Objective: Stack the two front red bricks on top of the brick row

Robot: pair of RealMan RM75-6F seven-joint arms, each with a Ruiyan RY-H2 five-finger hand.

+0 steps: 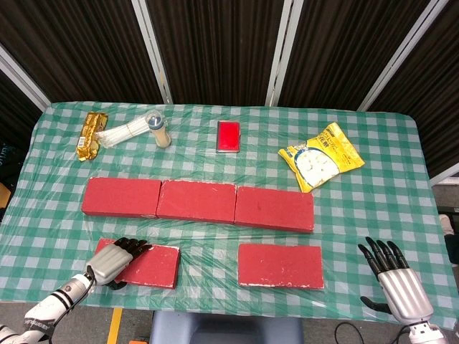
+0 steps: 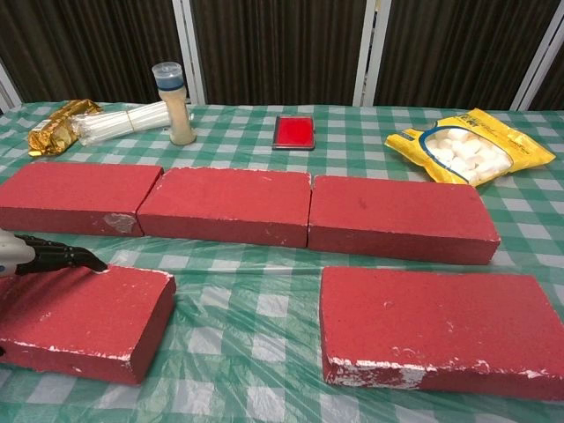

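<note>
Nearest to me, my left hand lies on the left end of the front left brick, palm down, its dark fingers reaching over the top face toward the brick's far edge; in the chest view the fingertips rest near the middle of the far edge of that brick. A thumb seems to hang down the near side, so the hand looks wrapped on the brick's end, though I cannot tell how firm the grip is, and the brick appears to sit flat on the table. The forearm runs down and left from the brick, off the table's near edge. To the right of that brick, well apart, lies the front right brick, also flat and untouched. Further right still, past it and near the table's front right corner, my right hand hovers released, palm turned from the head camera, fingers spread and pointing away from me, holding nothing. Behind the front left brick sits the brick row, its bricks laid end to end and touching, nothing on top of them.
</note>
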